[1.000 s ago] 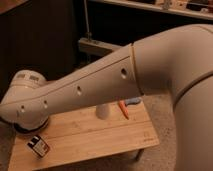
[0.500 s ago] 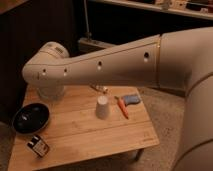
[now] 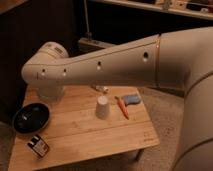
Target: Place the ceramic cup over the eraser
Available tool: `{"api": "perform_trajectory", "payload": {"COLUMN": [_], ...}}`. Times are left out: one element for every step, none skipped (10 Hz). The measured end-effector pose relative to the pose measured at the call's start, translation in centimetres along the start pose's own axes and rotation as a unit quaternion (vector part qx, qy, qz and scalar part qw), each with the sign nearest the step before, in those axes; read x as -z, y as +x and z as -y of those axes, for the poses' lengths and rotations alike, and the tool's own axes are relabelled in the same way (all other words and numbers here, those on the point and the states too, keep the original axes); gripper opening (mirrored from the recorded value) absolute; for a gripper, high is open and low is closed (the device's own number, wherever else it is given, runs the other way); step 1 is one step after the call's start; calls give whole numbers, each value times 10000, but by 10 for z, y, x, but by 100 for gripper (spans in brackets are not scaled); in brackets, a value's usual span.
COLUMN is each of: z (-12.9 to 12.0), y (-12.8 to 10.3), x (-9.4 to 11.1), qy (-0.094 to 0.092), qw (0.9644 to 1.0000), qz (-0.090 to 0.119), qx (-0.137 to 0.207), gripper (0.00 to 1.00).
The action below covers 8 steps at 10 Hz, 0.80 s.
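Two things well apart on bench (image 3: 90, 135): ceramic cup (image 3: 102, 106) free at middle, seemingly mouth down, apt for covering; eraser (image 3: 38, 146) at near corner, beside black bowl (image 3: 31, 117). Tool hidden behind arm (image 3: 100, 65), near its wrist; spread or pressed, cannot tell.

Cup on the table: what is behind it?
Just behind the cup a small white object peeks out under the arm, which covers the rest of the back of the table. The gripper is hidden too, past the arm's end at back left.
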Motion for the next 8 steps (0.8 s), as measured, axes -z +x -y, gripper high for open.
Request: {"api": "perform_trajectory", "payload": {"z": [0,4,11,24,46,68,97,126], "y": [0,0,2,2,3,4,5,7], "x": [0,-2,-5,-9,-13,-17,-21,-24], "qy": [0,14,59,97,115,73,40,-25], "qw": [10000,10000,9998,9994,9982,9968,9950,9927], "qz": [-2,-19,-74,-105,-136,-172,-191,-212], "qx": [-4,-37,-174,-328,-570,-774,-983,-1188], "gripper": [20,20,20,20,20,18,12,3]}}
